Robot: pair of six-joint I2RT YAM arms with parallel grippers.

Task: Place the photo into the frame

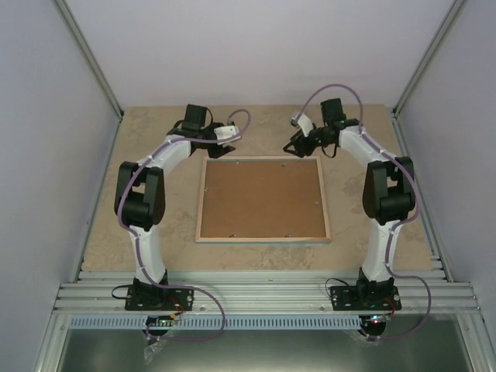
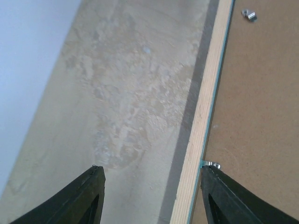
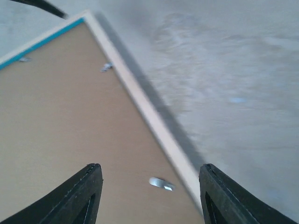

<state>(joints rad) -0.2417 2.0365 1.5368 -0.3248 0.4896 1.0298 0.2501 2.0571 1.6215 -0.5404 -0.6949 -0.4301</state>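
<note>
The left gripper (image 2: 150,169) stands with its two black fingers wide apart and nothing between them. One finger is over the table, the other over the back of the frame. The right gripper (image 3: 149,165) is also open and empty, and its fingers stand on either side of the frame's edge in the lower part of the right wrist view. In the top view both tools hover at the upper corners of the frame, the left one at the upper left and the right one at the upper right.

The large rectangular picture frame with pale wooden back edges (image 1: 263,237) lies flat in the middle of the top view, on the beige stone-patterned table (image 1: 101,232). Its back is up, and only a thin turquoise line of the front shows at the edge. The flat brown hardboard backing panel (image 1: 262,198) fills it. Small metal clips (image 3: 161,183) sit near the rim. I cannot see the sunflower photo in any view. It may be under the panel, but I cannot tell.

I judge that the task is near its end, at the closing of the back. The next move probably calls for a fingertip to press or turn a clip, with care not to push the frame aside.

The frame looks a little longer from left to right in the top view, and its sides are almost parallel to the table edges.
</note>
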